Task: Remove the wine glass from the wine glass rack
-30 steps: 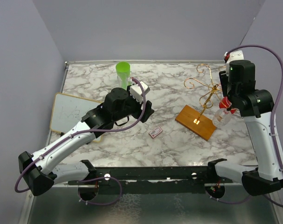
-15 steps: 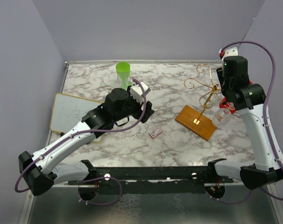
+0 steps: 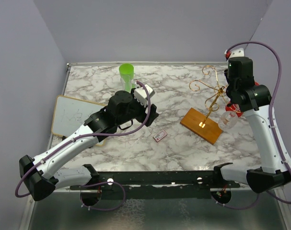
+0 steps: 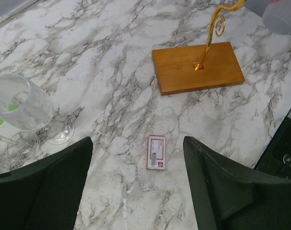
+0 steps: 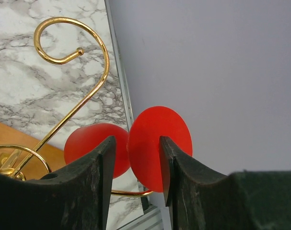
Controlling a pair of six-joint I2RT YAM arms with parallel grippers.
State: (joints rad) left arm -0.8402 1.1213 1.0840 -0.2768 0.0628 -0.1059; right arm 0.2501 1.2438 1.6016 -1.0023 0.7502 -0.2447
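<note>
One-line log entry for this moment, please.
left gripper open, hovering over table | right gripper at wine glass rack, jaws flanking red foot of wine glass, grip unclear | glass not confirmed off rack

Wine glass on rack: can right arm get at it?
Likely yes: right gripper sits at the wine glass's red foot, visible between its fingers; only the rack's gold wire is close.

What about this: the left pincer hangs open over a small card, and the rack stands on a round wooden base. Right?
No: the wooden base is a flat rectangle, not round, per the left wrist view. The left pincer does hang open over the small card.
</note>
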